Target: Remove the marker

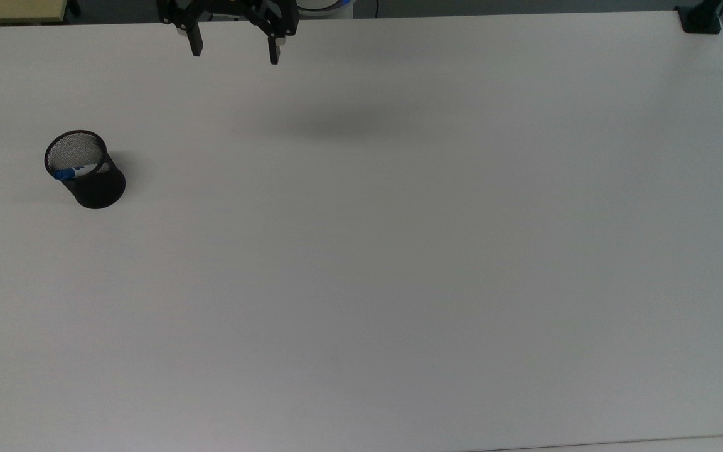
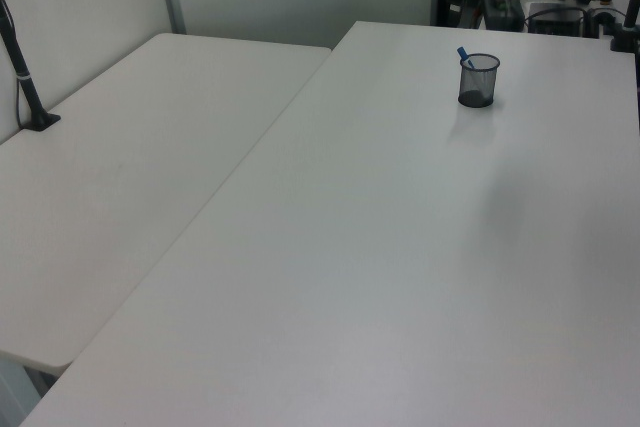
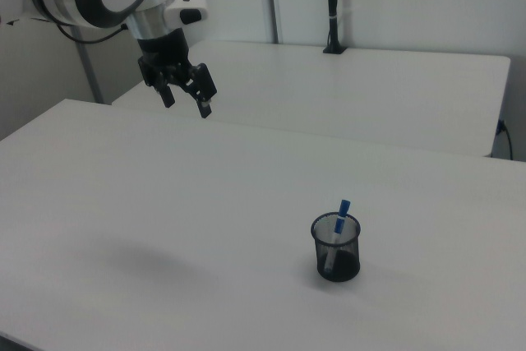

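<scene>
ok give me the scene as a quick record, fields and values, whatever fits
marker: standing tilted in the cup, blue cap poking above the rim
cup: black mesh, upright on the white table, near the top view's left edge
pincer: open, empty, held above the table, well apart from the cup
contact: none between pincer and marker
task state: marker not yet removed

Even, soft overhead light; faint blurred shadow on the white table (image 1: 399, 282); no glare.
</scene>
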### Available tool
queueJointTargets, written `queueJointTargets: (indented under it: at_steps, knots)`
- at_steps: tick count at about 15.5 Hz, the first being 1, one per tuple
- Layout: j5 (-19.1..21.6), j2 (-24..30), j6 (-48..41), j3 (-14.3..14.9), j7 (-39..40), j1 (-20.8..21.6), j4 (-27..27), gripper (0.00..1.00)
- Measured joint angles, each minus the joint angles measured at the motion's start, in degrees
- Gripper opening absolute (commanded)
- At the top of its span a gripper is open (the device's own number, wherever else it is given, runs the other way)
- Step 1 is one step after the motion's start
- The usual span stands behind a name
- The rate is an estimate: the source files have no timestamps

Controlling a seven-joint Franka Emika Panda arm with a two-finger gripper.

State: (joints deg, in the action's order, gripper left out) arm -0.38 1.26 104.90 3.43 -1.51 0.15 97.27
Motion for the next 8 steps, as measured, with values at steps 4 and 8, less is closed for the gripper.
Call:
queueJointTargets:
  at_steps: [4, 8]
  knots:
    - [0.0, 0.6, -4.9, 0.3, 9.1, -1.7, -0.2, 1.00]
    - [-2.6, 0.4, -5.4, 1.3, 16.3, -3.7, 0.0, 1.00]
